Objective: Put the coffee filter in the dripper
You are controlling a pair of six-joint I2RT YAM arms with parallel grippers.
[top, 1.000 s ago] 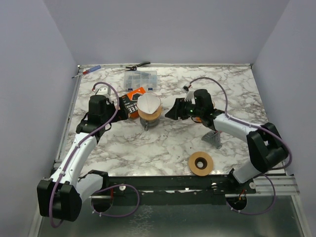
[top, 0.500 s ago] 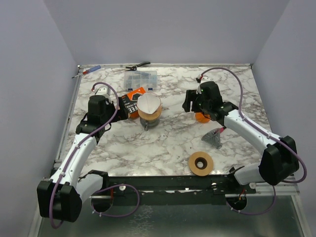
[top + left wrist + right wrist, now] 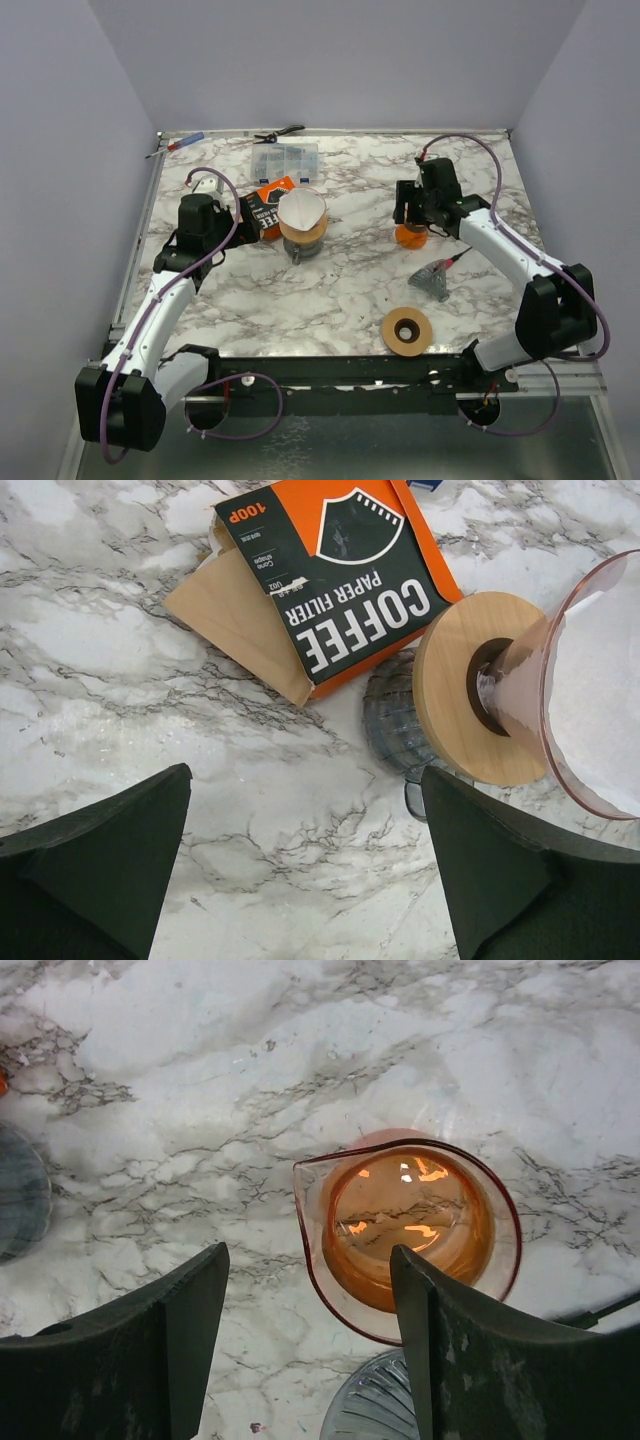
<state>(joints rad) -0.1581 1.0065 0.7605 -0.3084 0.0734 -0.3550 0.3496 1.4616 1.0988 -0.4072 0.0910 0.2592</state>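
Only the left wrist view shows brown papers [image 3: 235, 615] protruding from the filter box [image 3: 335, 580], at 10 o'clock from the dripper [image 3: 520, 680]. The white coffee filter [image 3: 302, 210] is seated inside the dripper. The left gripper [image 3: 305, 800] is held spread at its 9 o'clock. The right gripper [image 3: 308, 1270] is spread above an orange glass jug [image 3: 410, 1225].

A white paper coffee filter [image 3: 302, 209] is seated, open upward, inside the pink translucent dripper [image 3: 303, 235], which is stood upright, wooden-collared, slightly left of the desk's [image 3: 350, 290] middle.
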